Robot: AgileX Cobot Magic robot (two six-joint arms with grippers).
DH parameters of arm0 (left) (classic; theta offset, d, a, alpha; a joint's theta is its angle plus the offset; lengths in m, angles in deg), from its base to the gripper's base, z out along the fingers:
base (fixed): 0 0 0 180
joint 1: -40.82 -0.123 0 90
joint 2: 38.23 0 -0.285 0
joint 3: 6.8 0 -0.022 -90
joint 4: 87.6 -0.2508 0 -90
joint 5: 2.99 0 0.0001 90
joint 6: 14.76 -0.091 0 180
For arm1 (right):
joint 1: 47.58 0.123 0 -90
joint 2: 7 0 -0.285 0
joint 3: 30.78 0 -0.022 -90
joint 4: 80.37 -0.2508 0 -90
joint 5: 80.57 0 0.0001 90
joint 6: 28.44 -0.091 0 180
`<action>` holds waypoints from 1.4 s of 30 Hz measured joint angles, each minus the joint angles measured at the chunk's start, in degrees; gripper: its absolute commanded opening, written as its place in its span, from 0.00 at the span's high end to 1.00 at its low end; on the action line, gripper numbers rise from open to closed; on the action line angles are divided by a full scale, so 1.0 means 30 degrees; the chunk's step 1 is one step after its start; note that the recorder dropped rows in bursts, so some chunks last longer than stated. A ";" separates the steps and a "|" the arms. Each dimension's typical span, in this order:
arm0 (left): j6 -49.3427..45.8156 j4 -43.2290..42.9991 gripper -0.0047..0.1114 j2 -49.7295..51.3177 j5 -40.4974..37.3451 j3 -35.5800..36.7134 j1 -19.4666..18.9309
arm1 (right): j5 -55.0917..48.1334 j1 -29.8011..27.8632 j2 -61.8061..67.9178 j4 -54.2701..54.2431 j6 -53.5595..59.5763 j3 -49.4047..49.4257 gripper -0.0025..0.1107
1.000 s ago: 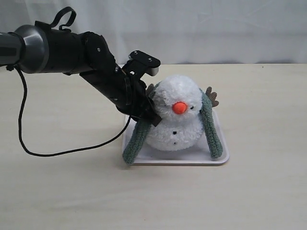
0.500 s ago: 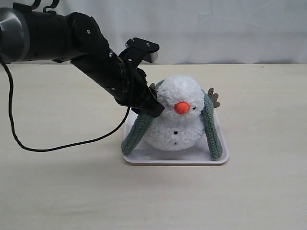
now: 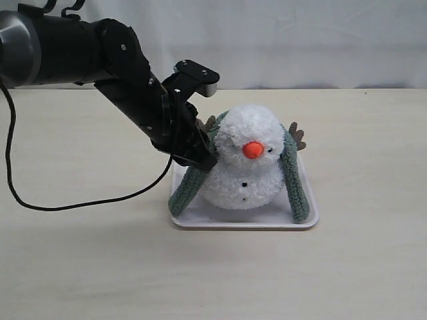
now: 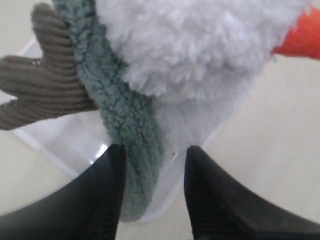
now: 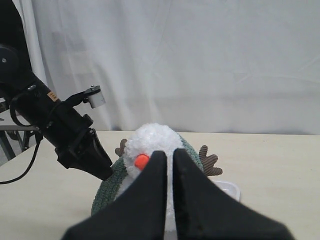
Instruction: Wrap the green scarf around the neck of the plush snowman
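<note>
The plush snowman (image 3: 245, 163) stands upright in a white tray (image 3: 267, 222). The green scarf (image 3: 186, 189) runs behind its neck, and both ends hang down its sides onto the tray, the other end (image 3: 296, 180) on the right. My left gripper (image 3: 202, 157) is at the snowman's left shoulder. In the left wrist view it (image 4: 155, 149) is open, with the scarf strand (image 4: 135, 145) loose between the fingers (image 4: 107, 200). My right gripper (image 5: 169, 152) is shut and empty, well back from the snowman (image 5: 150, 137), and does not show in the exterior view.
The black left arm (image 3: 127, 73) reaches in from the upper left, and its cable (image 3: 80, 203) trails over the beige table (image 3: 360, 267). A brown corduroy branch arm (image 4: 45, 95) sticks out beside the scarf. A white curtain (image 3: 300, 40) hangs behind.
The left gripper has opened, let go of the scarf's left end and drawn back slightly to the upper left. The snowman's head has settled upright.
</note>
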 measured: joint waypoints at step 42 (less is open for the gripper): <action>-0.1466 -0.0474 0.96 -0.1774 0.7741 0.1991 0.0000 | -0.3033 0.0000 2.6738 -0.1863 0.4004 -1.2885 0.94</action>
